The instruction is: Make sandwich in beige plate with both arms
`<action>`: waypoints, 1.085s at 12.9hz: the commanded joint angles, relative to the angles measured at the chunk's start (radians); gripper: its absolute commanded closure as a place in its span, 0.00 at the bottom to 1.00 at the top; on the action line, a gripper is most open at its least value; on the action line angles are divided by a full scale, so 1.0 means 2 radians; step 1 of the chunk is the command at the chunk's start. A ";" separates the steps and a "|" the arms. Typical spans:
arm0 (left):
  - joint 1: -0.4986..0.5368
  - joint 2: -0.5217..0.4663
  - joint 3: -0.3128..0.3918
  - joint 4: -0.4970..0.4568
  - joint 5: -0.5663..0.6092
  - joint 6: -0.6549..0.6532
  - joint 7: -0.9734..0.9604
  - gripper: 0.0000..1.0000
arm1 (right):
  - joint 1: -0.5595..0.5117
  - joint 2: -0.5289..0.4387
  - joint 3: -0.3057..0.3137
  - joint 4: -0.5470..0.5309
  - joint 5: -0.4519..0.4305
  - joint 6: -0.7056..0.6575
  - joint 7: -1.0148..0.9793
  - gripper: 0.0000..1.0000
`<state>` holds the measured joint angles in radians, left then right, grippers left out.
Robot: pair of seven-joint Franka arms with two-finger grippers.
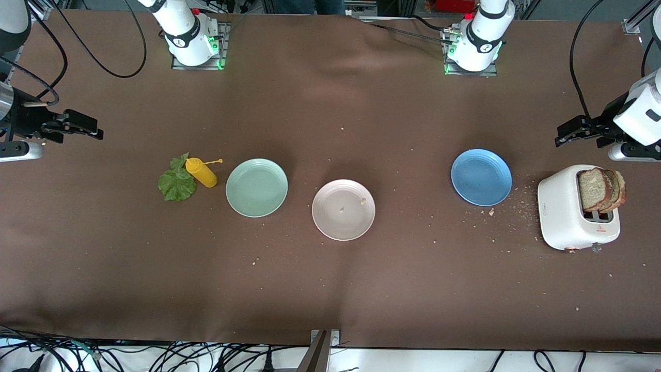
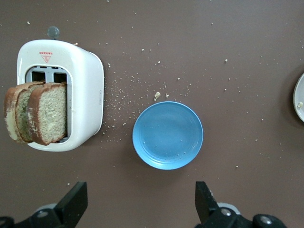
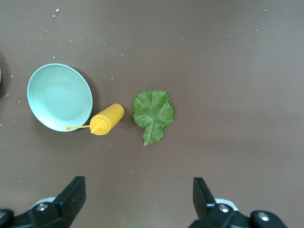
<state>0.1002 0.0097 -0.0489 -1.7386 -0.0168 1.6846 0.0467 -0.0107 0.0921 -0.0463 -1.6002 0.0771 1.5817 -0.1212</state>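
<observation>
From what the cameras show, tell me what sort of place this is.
Probably a robotics lab set up as a mock kitchen: two arms bolted along a cloth-covered table, loose cables at its edge, and a toaster with bread beside empty plates.

L arm parked, R arm moving slowly. Bases at top edge of front view, upper links rising out of frame.

L arm: forearm comes back in at L arm's end of table, wrist white, left gripper (image 1: 566, 134) held up in air, pointing nearly straight down. Fingers (image 2: 76, 202) spread wide, nothing between.

R arm: mirrors it at R arm's end, wrist dark w/ cables, right gripper (image 1: 89, 129) up in air, pointing nearly straight down. Fingers (image 3: 73, 194) wide apart, nothing held.
</observation>
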 commanded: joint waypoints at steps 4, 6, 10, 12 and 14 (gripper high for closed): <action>0.003 0.000 0.000 0.000 -0.009 0.004 0.013 0.00 | 0.002 0.001 0.005 0.035 -0.062 -0.004 -0.005 0.00; 0.003 0.001 0.000 0.000 -0.009 0.004 0.013 0.00 | 0.002 -0.003 0.002 0.034 -0.059 -0.023 0.003 0.00; 0.003 0.003 0.001 0.000 -0.009 0.004 0.014 0.00 | 0.002 -0.016 0.005 0.022 -0.058 -0.031 0.064 0.00; 0.004 0.003 0.001 0.000 -0.009 0.004 0.015 0.00 | 0.002 -0.017 0.006 0.021 -0.066 -0.028 0.064 0.00; 0.004 0.003 0.001 0.000 -0.009 0.004 0.015 0.00 | 0.021 -0.017 0.037 0.023 -0.132 -0.023 0.064 0.00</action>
<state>0.1014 0.0189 -0.0489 -1.7386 -0.0168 1.6849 0.0468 -0.0044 0.0787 -0.0270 -1.5458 -0.0785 1.5334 -0.0142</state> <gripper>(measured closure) 0.000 0.000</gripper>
